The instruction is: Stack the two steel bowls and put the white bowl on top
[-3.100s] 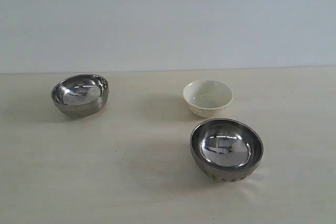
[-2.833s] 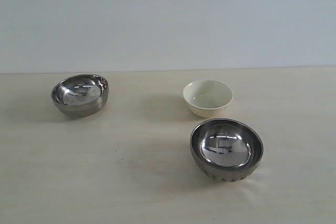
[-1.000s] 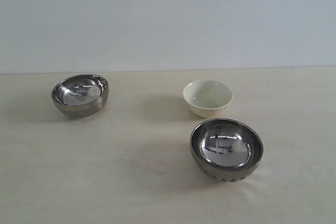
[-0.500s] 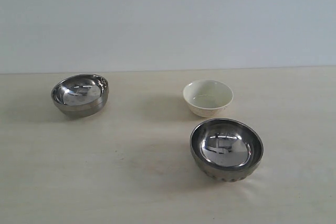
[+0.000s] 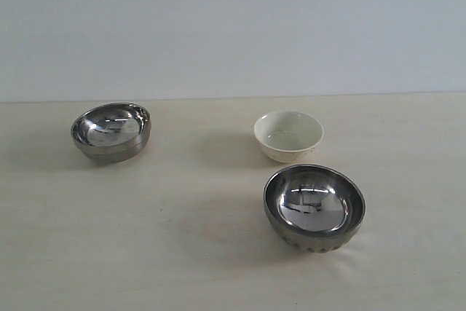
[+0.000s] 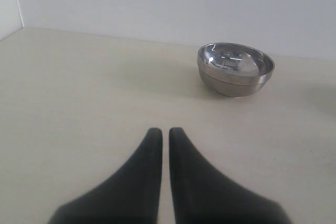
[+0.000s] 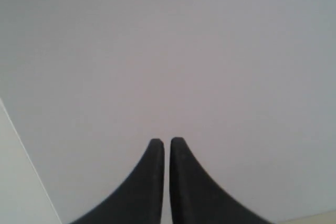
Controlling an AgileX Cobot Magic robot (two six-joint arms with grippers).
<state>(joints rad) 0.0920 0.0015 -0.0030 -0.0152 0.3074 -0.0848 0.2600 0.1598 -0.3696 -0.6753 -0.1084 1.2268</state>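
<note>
Your left gripper (image 6: 164, 129) is pinched closed on nothing. The smooth steel bowl (image 6: 235, 68) stands upright on the table (image 5: 182, 238) ahead of its tips, well apart. Over on your right arm's side the white bowl (image 5: 288, 135) sits just behind the ribbed steel bowl (image 5: 314, 206), not touching. Your right gripper (image 7: 166, 140) is closed too, empty, pointing at the pale wall (image 7: 168, 51).

Exterior, left wrist apparently share steel bowl (image 6: 235, 70)
</note>
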